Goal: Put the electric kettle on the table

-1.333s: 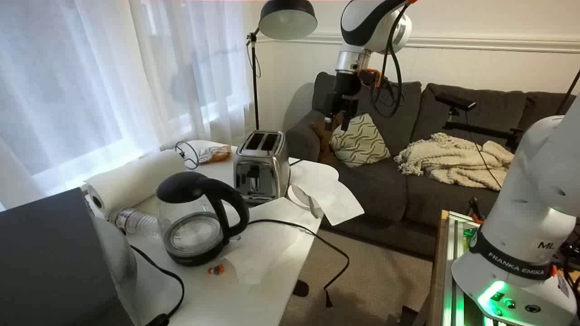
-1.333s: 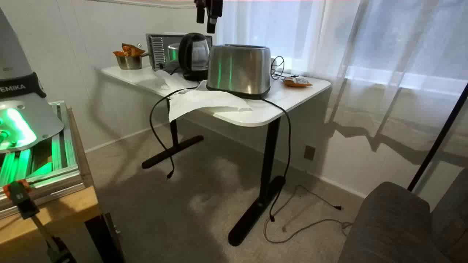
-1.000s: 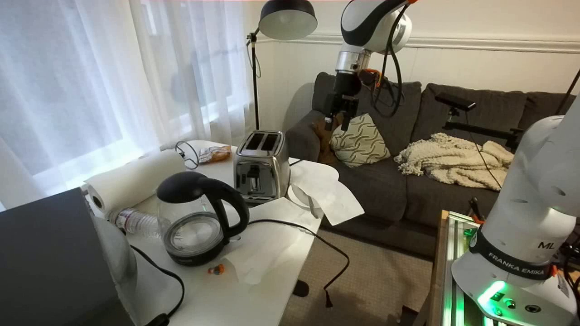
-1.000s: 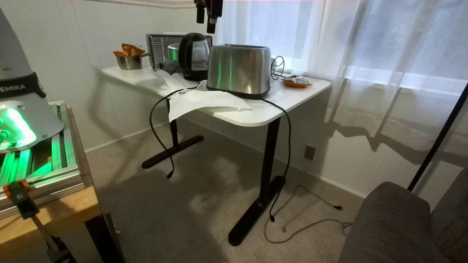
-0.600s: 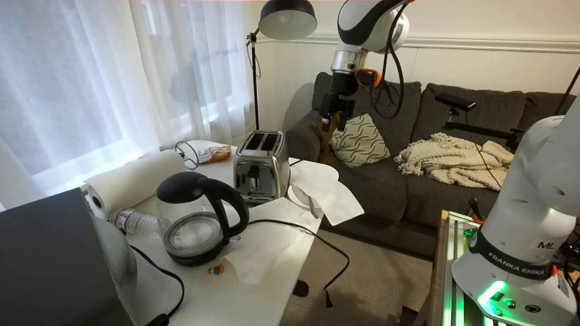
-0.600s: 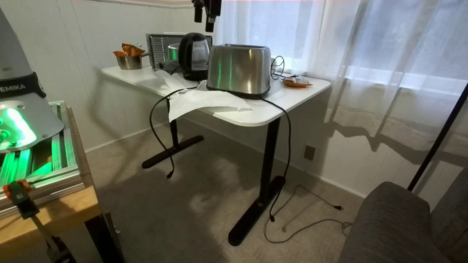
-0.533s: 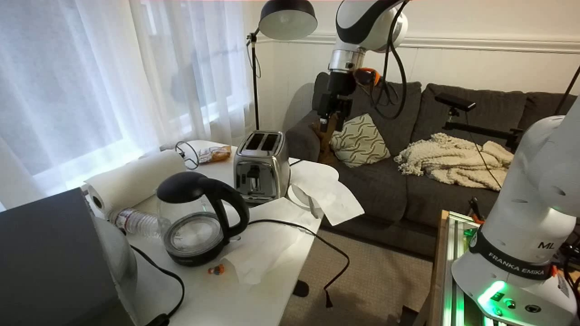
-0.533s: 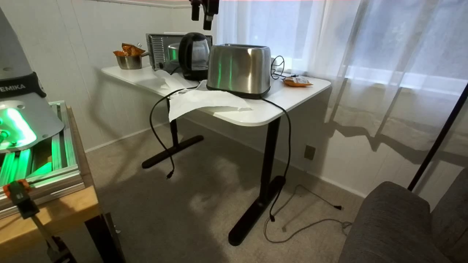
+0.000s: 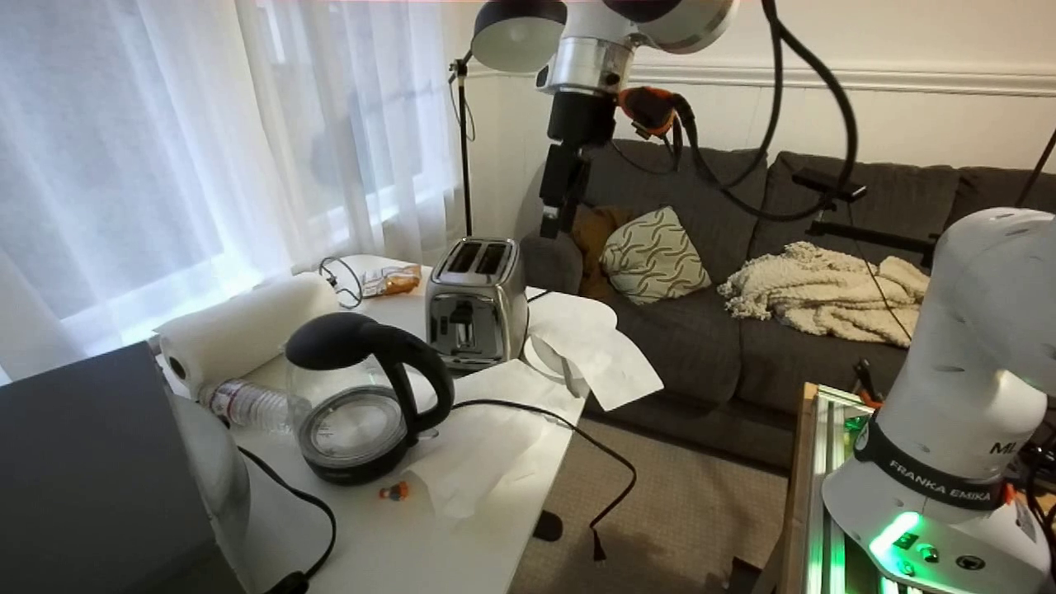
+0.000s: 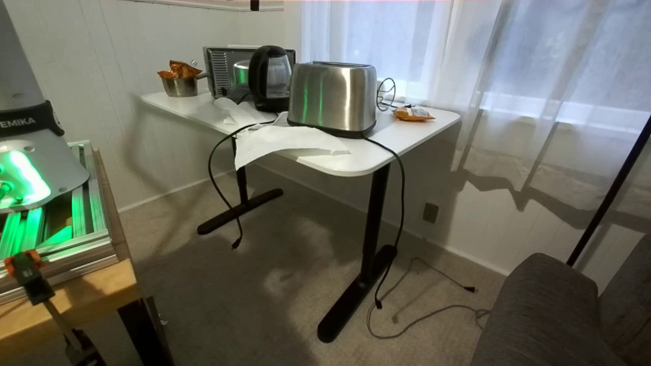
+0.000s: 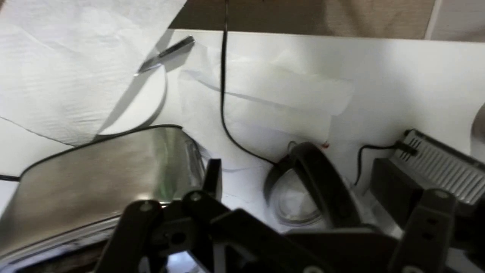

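Clear glass and black trim on the electric kettle (image 9: 351,412); in both exterior views, stands upright on the white table (image 9: 412,549), near the silver toaster (image 9: 477,305). Note a plastic bottle (image 9: 252,404) lying on its side close by and a dark cord (image 9: 633,476) trailing off the white table. Holds the gripper (image 9: 558,219) aloft, well apart from the electric kettle; in the wrist view, spreads the fingers (image 11: 213,178) wide and grips nothing.
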`<state>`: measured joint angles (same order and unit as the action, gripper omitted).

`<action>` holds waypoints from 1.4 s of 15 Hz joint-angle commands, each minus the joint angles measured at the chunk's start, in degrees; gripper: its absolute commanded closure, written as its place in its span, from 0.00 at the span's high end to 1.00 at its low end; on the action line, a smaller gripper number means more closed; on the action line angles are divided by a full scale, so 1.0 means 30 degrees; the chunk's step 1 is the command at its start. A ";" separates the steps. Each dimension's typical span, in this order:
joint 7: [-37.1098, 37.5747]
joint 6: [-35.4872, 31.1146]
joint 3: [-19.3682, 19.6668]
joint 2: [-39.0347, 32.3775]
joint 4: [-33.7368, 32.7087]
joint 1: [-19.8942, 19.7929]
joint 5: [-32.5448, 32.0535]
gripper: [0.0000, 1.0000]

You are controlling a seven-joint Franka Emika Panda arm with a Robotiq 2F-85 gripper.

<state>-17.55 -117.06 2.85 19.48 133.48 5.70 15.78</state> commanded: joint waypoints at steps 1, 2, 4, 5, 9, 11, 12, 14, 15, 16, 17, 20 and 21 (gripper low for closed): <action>-0.1663 0.0718 -0.0934 0.1372 0.0754 0.1561 0.1126 1.00; -0.2106 0.0865 -0.1176 0.1390 0.0758 0.2051 0.1345 1.00; -0.2949 0.0358 -0.1689 0.1256 0.0932 0.2818 0.1382 1.00; -0.3459 0.0194 -0.1747 0.1081 0.0926 0.3123 0.1524 1.00; -0.2754 0.0499 -0.1990 0.0744 0.0510 0.3025 0.0934 1.00; -0.2941 0.0495 -0.1923 0.0744 0.0510 0.3017 0.0942 1.00; -0.2973 0.0494 -0.1912 0.0744 0.0510 0.3015 0.0943 1.00; -0.2998 0.0494 -0.1910 0.0744 0.0511 0.3016 0.0945 1.00; -0.3549 0.0236 -0.1888 0.0585 0.0427 0.3271 0.1339 1.00; -0.3688 0.0108 -0.1992 0.0432 0.0344 0.3346 0.1277 1.00; -0.3913 -0.0020 -0.2113 0.0157 0.0177 0.3469 0.1311 1.00; -0.4093 -0.1174 -0.2675 -0.0741 -0.0140 0.3513 0.0486 1.00; -0.3954 -0.1625 -0.2986 -0.1229 -0.0240 0.3379 -0.0351 1.00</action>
<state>-28.78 -119.11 -4.41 19.51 134.51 15.98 18.15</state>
